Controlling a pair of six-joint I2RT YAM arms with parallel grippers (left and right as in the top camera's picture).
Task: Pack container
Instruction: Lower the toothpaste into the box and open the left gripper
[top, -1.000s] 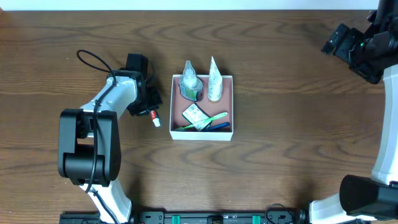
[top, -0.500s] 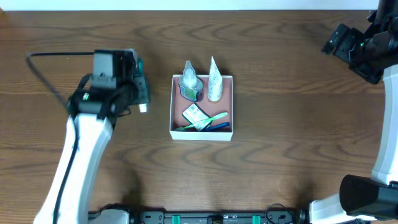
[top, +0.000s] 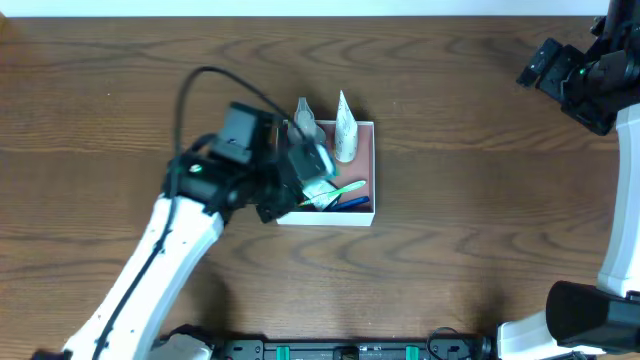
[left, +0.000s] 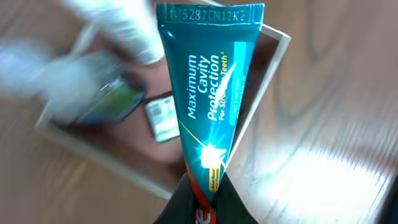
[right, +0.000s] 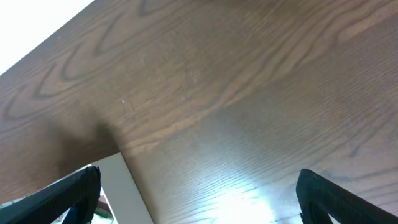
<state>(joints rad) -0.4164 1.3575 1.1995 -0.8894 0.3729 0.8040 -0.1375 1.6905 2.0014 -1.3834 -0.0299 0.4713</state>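
Observation:
The container (top: 373, 165) is a shallow square box with white walls and a reddish-brown inside, at the table's middle. My left gripper (top: 297, 178) hangs over its left part, shut on a teal toothpaste tube (left: 211, 93), which it holds by the cap end (left: 202, 202) above the box's wall (left: 258, 102). Inside the box are a clear bottle (top: 303, 125), a white tube (top: 344, 132), a green toothbrush (top: 347, 187) and a small packet (left: 163, 118). My right gripper (top: 545, 65) is open and empty at the far right (right: 199, 193).
The wooden table (top: 470, 230) stretches around the box. The right arm's column (top: 625, 200) stands at the right edge. A white surface (right: 134, 190) shows at the lower left of the right wrist view.
My left arm has swung from the table's left side to over the container's left part, with the toothpaste tube in its gripper. The right arm has not moved.

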